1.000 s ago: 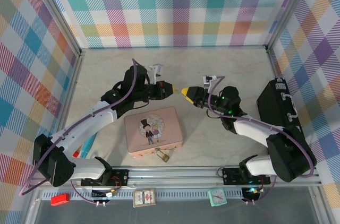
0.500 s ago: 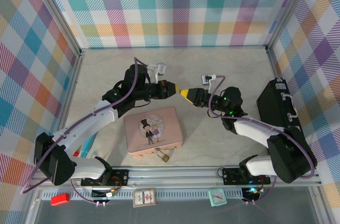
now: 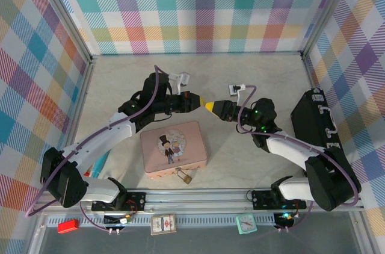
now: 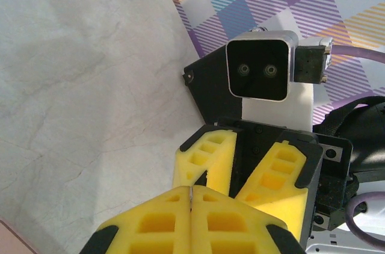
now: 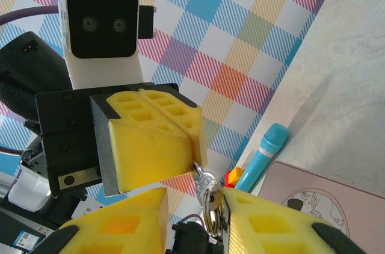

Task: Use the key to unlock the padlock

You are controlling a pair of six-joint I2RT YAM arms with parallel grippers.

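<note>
Pale marble tabletop [image 3: 252,73]: nearest, the padlock [image 3: 187,177] lies at the pink tin's [image 3: 174,148] near edge, shackle toward the tin, body toward the front rail. Farther back, above the table, the left gripper [image 3: 197,102] is clamped on the key [image 5: 204,189]. The key's long axis runs from that tip toward the right gripper [image 3: 209,105], whose fingers stand apart around its ringed end.

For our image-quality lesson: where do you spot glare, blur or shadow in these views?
Right wrist view: the key glints below the left gripper; the right gripper's pads look soft. Top external view: even light, faint shadows on the table.
</note>
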